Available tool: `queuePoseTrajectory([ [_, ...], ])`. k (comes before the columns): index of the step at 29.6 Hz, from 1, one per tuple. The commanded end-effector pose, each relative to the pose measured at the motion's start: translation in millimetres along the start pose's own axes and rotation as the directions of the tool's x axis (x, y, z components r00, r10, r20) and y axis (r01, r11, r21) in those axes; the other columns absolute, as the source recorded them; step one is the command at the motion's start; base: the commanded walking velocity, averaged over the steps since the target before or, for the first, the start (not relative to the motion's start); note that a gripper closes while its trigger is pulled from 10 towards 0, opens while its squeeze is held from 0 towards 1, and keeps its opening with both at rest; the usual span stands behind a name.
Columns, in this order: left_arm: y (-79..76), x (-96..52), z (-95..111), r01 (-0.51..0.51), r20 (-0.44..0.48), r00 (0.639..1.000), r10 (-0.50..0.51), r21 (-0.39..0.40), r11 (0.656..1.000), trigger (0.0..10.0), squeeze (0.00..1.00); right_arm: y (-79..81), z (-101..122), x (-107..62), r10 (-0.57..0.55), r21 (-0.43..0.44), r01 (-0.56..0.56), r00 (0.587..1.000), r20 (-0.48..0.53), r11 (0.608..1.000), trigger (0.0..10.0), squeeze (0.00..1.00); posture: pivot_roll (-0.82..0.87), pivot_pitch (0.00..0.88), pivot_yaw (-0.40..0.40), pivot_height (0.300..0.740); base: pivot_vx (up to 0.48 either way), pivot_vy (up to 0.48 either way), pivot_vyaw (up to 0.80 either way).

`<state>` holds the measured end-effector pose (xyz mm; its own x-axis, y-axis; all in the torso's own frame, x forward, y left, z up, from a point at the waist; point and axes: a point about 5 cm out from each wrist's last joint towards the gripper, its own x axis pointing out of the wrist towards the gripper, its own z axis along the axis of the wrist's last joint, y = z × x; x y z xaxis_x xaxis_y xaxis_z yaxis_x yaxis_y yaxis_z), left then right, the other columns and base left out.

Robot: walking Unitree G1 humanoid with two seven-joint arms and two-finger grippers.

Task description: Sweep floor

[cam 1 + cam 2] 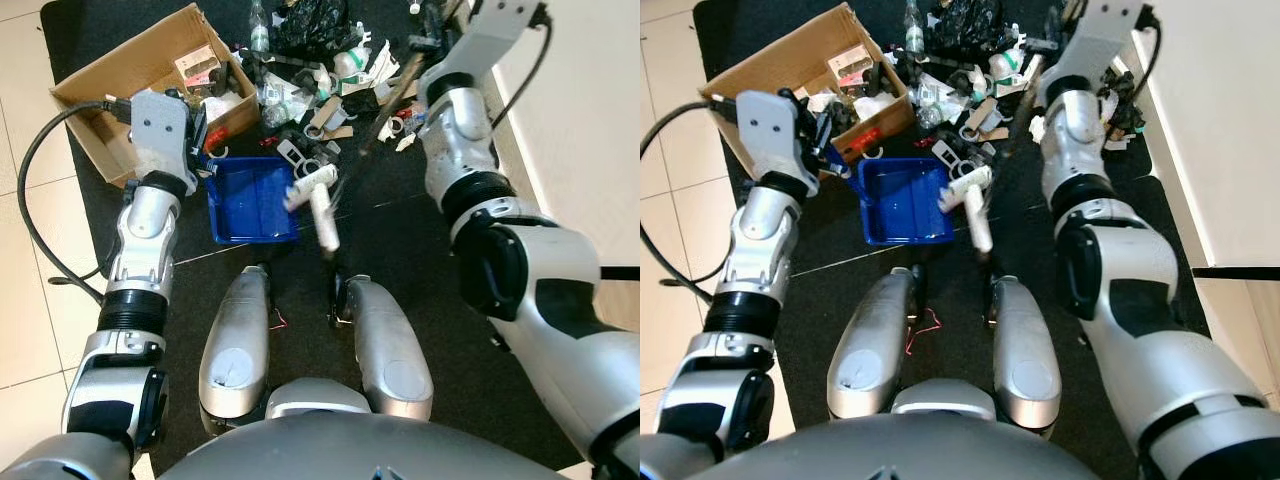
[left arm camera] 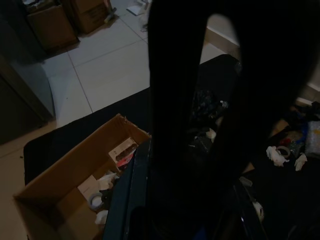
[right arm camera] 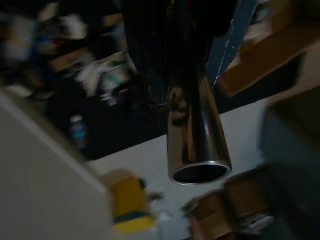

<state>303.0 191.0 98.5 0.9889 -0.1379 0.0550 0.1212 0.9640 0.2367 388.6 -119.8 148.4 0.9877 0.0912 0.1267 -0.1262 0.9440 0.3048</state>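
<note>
glossy blue plastic dustpan [image 1: 250, 200]

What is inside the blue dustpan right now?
The blue dustpan looks bare inside, apart from a white tube-shaped piece lying over its right edge. The corner under the left gripper is covered.

Blue dustpan [image 1: 250, 200] sits flat on the black mat [image 1: 400, 260], a white tube [image 1: 322, 205] hanging over its edge, trash pile [image 1: 320, 80] heaped just beyond it.
</note>
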Motion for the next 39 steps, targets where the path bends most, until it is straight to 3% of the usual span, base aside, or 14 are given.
queuePoseTrajectory([
  [1, -7.1, -7.4, -12.5, 0.023, -0.055, 0.998, -0.023, -0.013, 1.0, 10.0, 0.0, 5.0, -4.2, -0.5, 0.013, 0.066, -0.012, 1.0, -0.013, 0.998, 10.0, 0.0, 0.3, 0.309, -0.028, 0.74, 0.0, 0.0, 0.0],
  [5, -9.9, -9.1, -14.4, 0.025, -0.059, 0.998, -0.026, -0.019, 1.0, 10.0, 0.0, 36.9, -5.6, -0.5, 0.18, 0.15, -0.184, 0.983, 0.042, 0.971, 10.0, 0.0, 0.29, 0.304, -0.035, 0.74, 0.0, 0.0, 0.0],
  [7, -9.9, -9.1, -14.4, 0.025, -0.059, 0.998, -0.026, -0.019, 1.0, 10.0, 0.0, 36.9, -5.6, -0.5, 0.18, 0.15, -0.184, 0.983, 0.042, 0.971, 10.0, 0.0, 0.29, 0.304, -0.035, 0.74, 0.0, 0.0, 0.0],
  [9, -10.7, -7.9, -14.4, 0.021, -0.061, 0.998, -0.022, -0.024, 0.999, 10.0, 0.0, 45.1, 8.6, 1.2, 0.287, 0.034, -0.293, 0.95, 0.12, 0.955, 10.0, 0.0, 0.27, 0.302, -0.04, 0.74, 0.0, 0.0, 0.0],
  [11, -11.1, -6.7, -14.0, 0.017, -0.061, 0.998, -0.019, -0.026, 1.0, 10.0, 0.0, 36.3, 29.5, 5.1, 0.317, -0.112, -0.3, 0.931, 0.182, 0.947, 10.0, 0.0, 0.27, 0.301, -0.043, 0.74, 0.0, 0.0, 0.0],
  [16, -10.6, -6.5, -14.5, 0.019, -0.062, 0.998, -0.02, -0.029, 0.999, 10.0, 0.0, 0.6, 81.9, 10.7, 0.277, -0.243, -0.2, 0.897, 0.345, 0.949, 10.0, 0.0, 0.25, 0.294, -0.035, 0.74, 0.0, 0.0, 0.0],
  [19, -11.1, -6.3, -14.5, 0.025, -0.063, 0.998, -0.027, -0.029, 0.999, 10.0, 0.0, -8.6, 89.2, 10.7, 0.262, -0.269, -0.17, 0.897, 0.357, 0.948, 10.0, 0.0, 0.25, 0.293, -0.027, 0.74, 0.0, 0.0, 0.0],
  [23, -10.9, -5.4, -12.5, 0.032, -0.059, 0.998, -0.034, -0.028, 0.999, 10.0, 0.0, -16.4, 82.4, 8.5, 0.211, -0.338, -0.093, 0.92, 0.331, 0.936, 10.0, 0.0, 0.27, 0.302, -0.013, 0.74, 0.0, 0.0, 0.0],
  [24, -11.0, -5.7, -9.5, 0.04, -0.05, 0.998, -0.041, -0.028, 0.999, 10.0, 0.0, -19.0, 69.5, 6.3, 0.159, -0.38, -0.038, 0.944, 0.29, 0.924, 10.0, 0.0, 0.28, 0.308, -0.007, 0.74, 0.0, 0.0, 0.0],
  [28, -11.0, -7.2, -5.9, 0.046, -0.038, 0.998, -0.048, -0.03, 0.998, 10.0, 0.0, -21.0, 52.3, 4.1, 0.1, -0.394, -0.004, 0.969, 0.225, 0.919, 10.0, 0.0, 0.3, 0.315, -0.003, 0.74, 0.0, 0.0, 0.0],
  [33, -10.8, -9.1, -3.7, 0.046, -0.031, 0.998, -0.047, -0.032, 0.998, 10.0, 0.0, -21.2, 32.7, 0.7, 0.076, -0.419, -0.015, 0.989, 0.13, 0.908, 10.0, 0.0, 0.3, 0.315, -0.003, 0.74, 0.0, 0.0, 0.0],
  [34, -9.7, -10.7, -2.0, 0.04, -0.026, 0.999, -0.041, -0.036, 0.999, 10.0, 0.0, -20.1, 16.0, -3.7, 0.079, -0.471, -0.05, 0.996, 0.044, 0.881, 10.0, 0.0, 0.32, 0.321, -0.011, 0.74, 0.0, 0.0, 0.0],
  [36, -9.1, -11.4, -1.2, 0.037, -0.024, 0.999, -0.038, -0.037, 0.999, 10.0, 0.0, -19.7, 7.9, -6.2, 0.078, -0.48, -0.066, 0.997, 0.006, 0.875, 10.0, 0.0, 0.32, 0.32, -0.013, 0.74, 0.0, 0.0, 0.0],
  [39, -7.3, -11.9, 0.3, 0.028, -0.022, 0.999, -0.029, -0.04, 0.999, 10.0, 0.0, -19.8, -4.1, -10.9, 0.057, -0.428, -0.066, 0.998, -0.034, 0.901, 10.0, 0.0, 0.32, 0.318, -0.016, 0.74, 0.0, 0.0, 0.0],
])
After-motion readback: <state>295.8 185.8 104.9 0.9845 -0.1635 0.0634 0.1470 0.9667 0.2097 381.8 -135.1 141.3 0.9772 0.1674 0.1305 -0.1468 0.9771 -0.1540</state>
